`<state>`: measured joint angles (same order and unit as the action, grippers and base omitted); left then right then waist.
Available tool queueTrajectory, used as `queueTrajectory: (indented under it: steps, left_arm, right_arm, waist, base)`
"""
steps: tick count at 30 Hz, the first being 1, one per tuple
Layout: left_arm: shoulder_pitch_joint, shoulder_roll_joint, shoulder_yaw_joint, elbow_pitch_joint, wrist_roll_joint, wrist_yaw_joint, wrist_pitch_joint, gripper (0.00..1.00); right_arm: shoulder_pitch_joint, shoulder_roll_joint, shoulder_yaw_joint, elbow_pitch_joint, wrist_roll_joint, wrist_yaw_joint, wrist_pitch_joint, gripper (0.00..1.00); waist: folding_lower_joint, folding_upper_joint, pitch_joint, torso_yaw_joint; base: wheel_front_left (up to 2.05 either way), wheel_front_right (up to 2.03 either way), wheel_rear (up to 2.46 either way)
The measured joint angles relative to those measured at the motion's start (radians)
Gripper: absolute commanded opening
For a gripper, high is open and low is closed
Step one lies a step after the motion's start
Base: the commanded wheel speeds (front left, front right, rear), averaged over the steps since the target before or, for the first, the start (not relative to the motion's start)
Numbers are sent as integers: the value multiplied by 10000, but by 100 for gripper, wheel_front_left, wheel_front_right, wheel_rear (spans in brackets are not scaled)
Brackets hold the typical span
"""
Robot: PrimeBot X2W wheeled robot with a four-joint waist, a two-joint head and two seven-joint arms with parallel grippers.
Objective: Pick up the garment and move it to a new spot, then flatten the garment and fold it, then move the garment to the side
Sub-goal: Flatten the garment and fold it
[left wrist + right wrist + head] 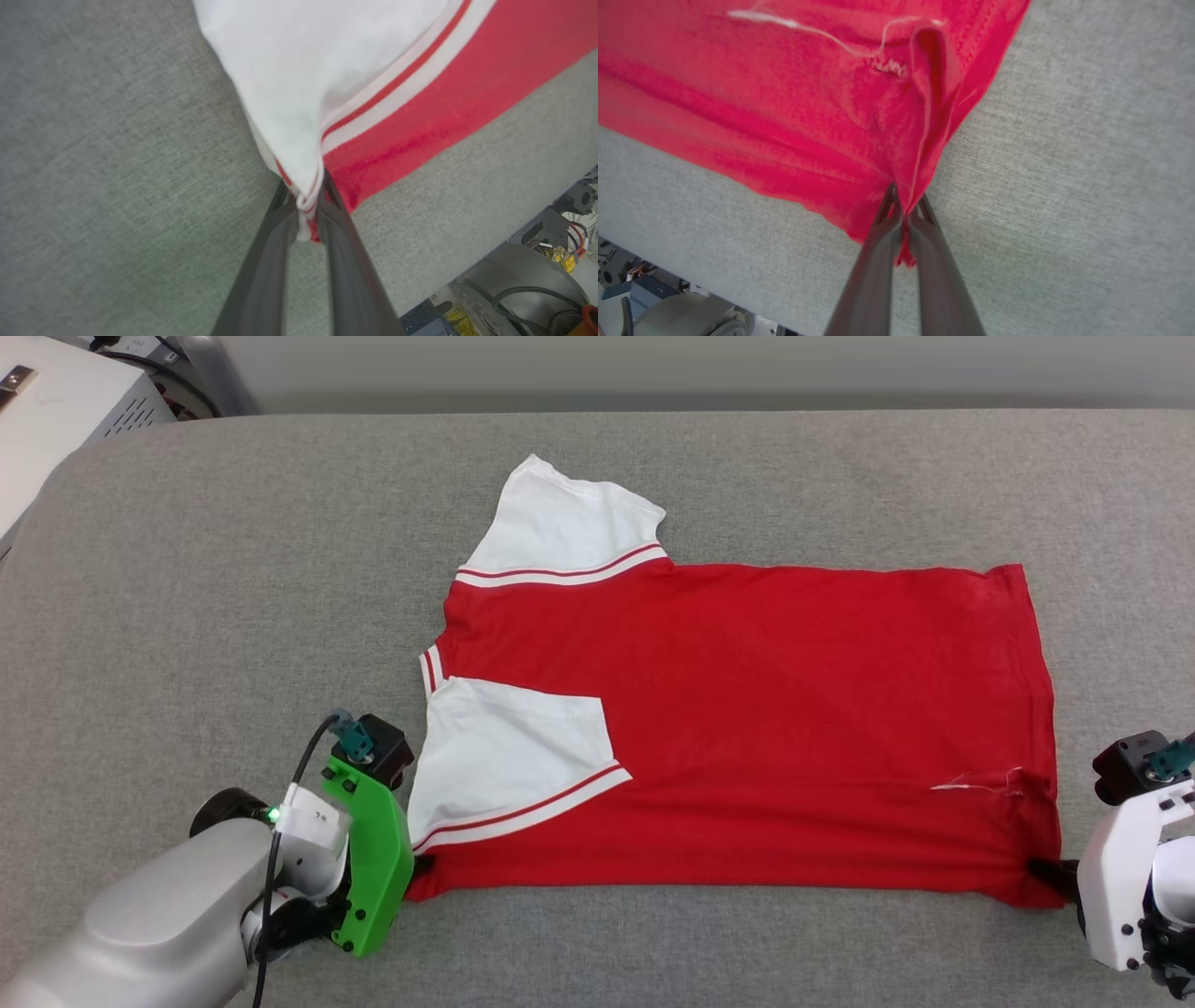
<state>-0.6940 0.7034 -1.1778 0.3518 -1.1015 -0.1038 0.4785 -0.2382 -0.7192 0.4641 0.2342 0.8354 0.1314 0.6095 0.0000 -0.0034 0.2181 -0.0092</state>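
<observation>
Left wrist view starts us at the near edge of the surface [93,163]. The left end effector [306,212] is pinched narrow on the garment [420,93], with cloth bunched between its fingers where the white striped trim meets the red body. In the right wrist view, the right end effector [903,212] is likewise clamped tight on the red hem corner, close to a loose white thread [808,28].

From the head view, we see the shirt lying flat across the middle of the surface, collar end toward the left edge and hem toward the right. Its near long side runs taut between the two grips. The near sleeve [509,747] is turned in over the body, and the far sleeve [569,523] sticks out toward the far edge.

We judge that flattening is nearly done and the fold is yet to start. This looks like a last smoothing tug, though the pinched corners are hard to read. The next move calls for opening both grippers and letting go of the corners, with the shirt left lying flat.
</observation>
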Motion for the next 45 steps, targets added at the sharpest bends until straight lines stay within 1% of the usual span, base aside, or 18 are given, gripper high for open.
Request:
queueTrajectory:
  steps: [1,2,3,4,5,8,12,14,17,21,22,24,29,32,36,40,42,45]
  left_arm:
    - [0,-31,12,65,0,-31,-48,31]
    - [0,-61,19,127,-6,-61,-81,72]
    - [0,-75,44,159,-4,-65,-165,100]
    - [0,-81,58,184,6,-67,-270,100]
    - [0,-86,59,190,17,-67,-357,100]
    - [1,-38,92,211,111,-54,-587,100]
    - [-18,228,295,-13,203,167,-989,100]
    - [-89,314,472,-138,263,240,-1246,100]
    - [-337,349,769,-328,299,347,-1641,100]
    - [-956,380,1147,-422,771,627,-2196,100]
    - [-1519,322,1425,-380,1093,855,-2667,100]
    - [-1885,213,1615,-297,1321,1005,-2966,100]
    - [-2986,-184,1808,293,1682,986,-3179,100]
    - [-3768,-531,1866,732,1827,794,-3035,100]
    - [-5122,-857,1868,1419,1973,441,-2412,100]
    - [-6439,-1193,1871,2219,1866,192,-1195,100]
    - [-6965,-1379,1841,2522,1866,107,-780,100]
    - [-7691,-1615,1741,2999,1689,-23,311,100]
  right_arm:
    - [-4,36,-12,54,0,0,-115,0]
    - [-6,65,-13,98,-27,0,-267,0]
    - [-6,86,-13,134,-67,2,-366,2]
    - [-7,113,-21,171,-92,2,-512,60]
    - [-7,128,-31,173,-180,2,-723,100]
    - [-6,199,-234,161,-326,0,-1398,100]
    - [-5,228,-828,-38,-828,0,-2598,100]
    - [-5,351,-1250,-146,-1116,0,-3216,100]
    - [-6,757,-2013,-336,-1701,0,-4144,100]
    - [-7,1641,-3012,-782,-2729,0,-5256,100]
    - [-2,2399,-3630,-1158,-3446,0,-5891,100]
    - [1,2940,-3983,-1419,-3927,0,-6330,100]
    - [19,3833,-4426,-1883,-4673,0,-7068,100]
    - [41,4123,-4452,-2052,-4932,0,-7313,100]
    - [49,4387,-4372,-2389,-5141,0,-7440,100]
    - [-144,4537,-4226,-2673,-5223,0,-7576,100]
    - [-314,4575,-4136,-2796,-5235,0,-7647,100]
    - [-560,4535,-3937,-2993,-5526,0,-7735,100]
  waist:
    - [0,0,13,1]
    - [0,0,1,2]
    - [0,-1,-18,6]
    - [0,-1,-55,10]
    - [0,0,-101,12]
    - [0,-1,-260,15]
    - [0,0,-517,34]
    - [0,0,-628,42]
    - [0,0,-757,28]
    - [0,0,-763,-97]
    - [0,0,-618,-186]
    - [0,-1,-473,-258]
    - [0,-1,-17,-440]
    - [0,-1,299,-573]
    - [0,0,790,-787]
    - [0,0,1382,-1029]
    - [0,0,1678,-1144]
    - [1,0,2162,-1325]
  base:
    - [0,0,0]
    - [0,0,0]
    - [0,0,0]
    - [0,0,0]
    - [0,0,0]
    - [0,0,0]
    - [0,0,0]
    - [0,0,0]
    - [0,0,0]
    - [0,0,0]
    - [0,0,0]
    - [0,0,0]
    - [0,0,0]
    - [0,0,0]
    - [0,0,0]
    - [0,0,0]
    - [0,0,0]
    - [0,0,0]
